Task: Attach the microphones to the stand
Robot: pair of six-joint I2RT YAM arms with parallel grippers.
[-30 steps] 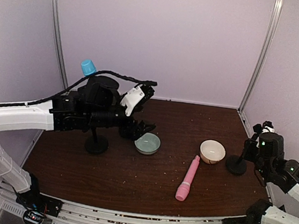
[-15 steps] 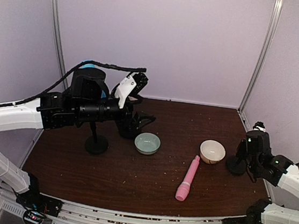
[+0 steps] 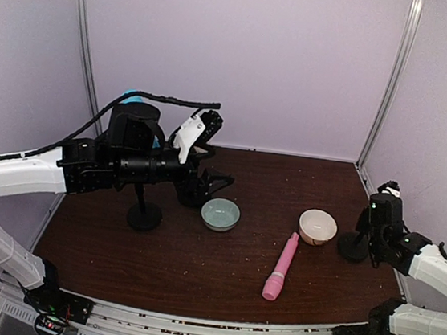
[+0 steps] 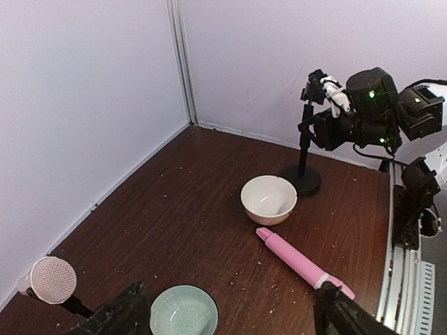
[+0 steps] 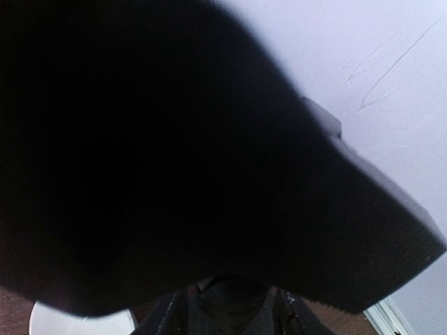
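Observation:
The pink microphone (image 3: 281, 267) (image 4: 300, 262) lies flat on the brown table, right of centre. My left gripper (image 3: 209, 186) (image 4: 227, 317) hangs open above the teal bowl and holds nothing. A cream microphone head (image 4: 50, 279) sits on a black holder at the lower left of the left wrist view. A sliver of sky-blue microphone (image 3: 135, 93) shows behind my left arm, over the left stand (image 3: 144, 213). My right gripper (image 3: 369, 223) (image 4: 316, 125) (image 5: 223, 314) is at the right stand (image 3: 352, 247) (image 4: 305, 150), fingers on either side of it. A close dark shape blocks most of the right wrist view.
A teal bowl (image 3: 220, 214) (image 4: 183, 310) and a cream bowl (image 3: 318, 227) (image 4: 269, 199) stand mid-table, the cream one close to the right stand's base. Pale walls enclose the back and both sides. Crumbs dot the table.
My right gripper moved in to the right stand and its jaws narrowed around it. My left arm rose and swung left, now covering the blue microphone.

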